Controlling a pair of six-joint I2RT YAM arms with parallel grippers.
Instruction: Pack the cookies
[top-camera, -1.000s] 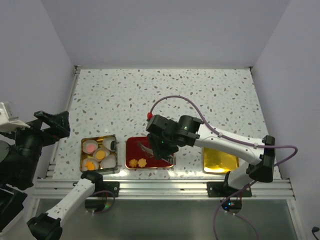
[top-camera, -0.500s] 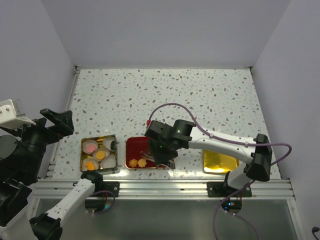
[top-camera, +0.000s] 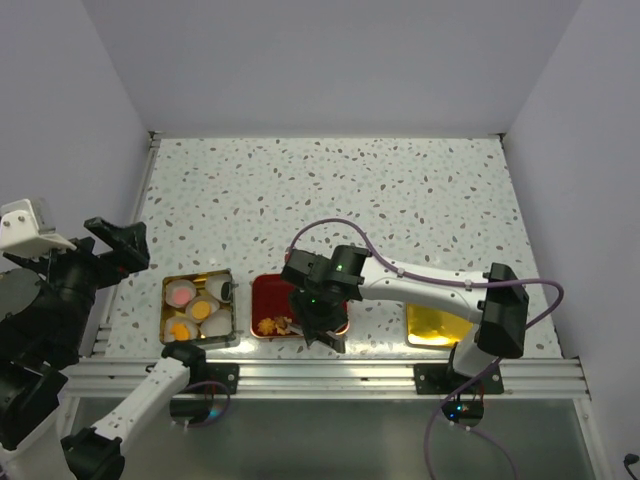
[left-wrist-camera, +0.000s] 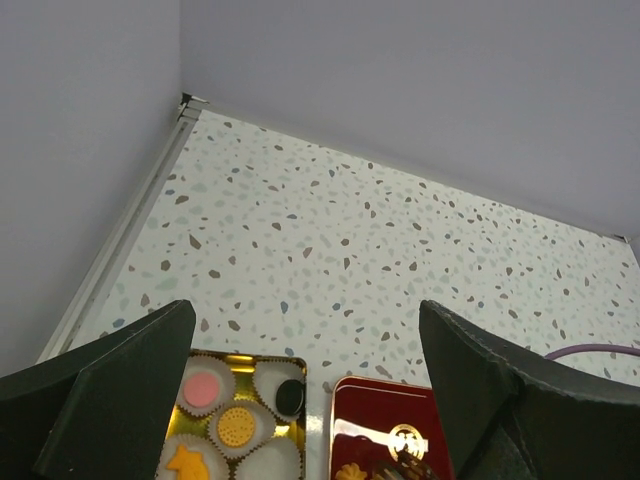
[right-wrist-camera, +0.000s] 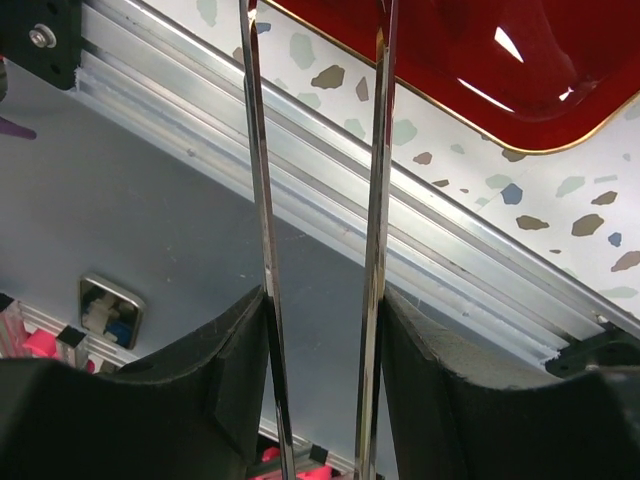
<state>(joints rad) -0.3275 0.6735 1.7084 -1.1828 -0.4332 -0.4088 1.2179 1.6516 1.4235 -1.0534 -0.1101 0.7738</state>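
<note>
No writing showing | my right pincer (top-camera: 318, 325) sitting over the glossy red tray (top-camera: 270, 292), thin metal blades partly apart, clamping nothing | my left pincer (left-wrist-camera: 300, 400) gaping wide | flower-shaped cookies (top-camera: 273, 325) lying in that tray on the speckled bench (top-camera: 330, 190)

The overhead camera sits high behind both arms and looks down on the whole speckled desk (top-camera: 400, 190). The left wrist camera hangs well above the desk's left side, facing the far wall, its dark fingers (left-wrist-camera: 110, 400) at the bottom corners; it shares the gold tin (left-wrist-camera: 240, 425) and red tray (left-wrist-camera: 385, 420) with the overhead view. The right wrist camera is very close, looking past thin metal fingers (right-wrist-camera: 375, 250) at the tray's near edge and the aluminium rail (right-wrist-camera: 300, 140).
</note>
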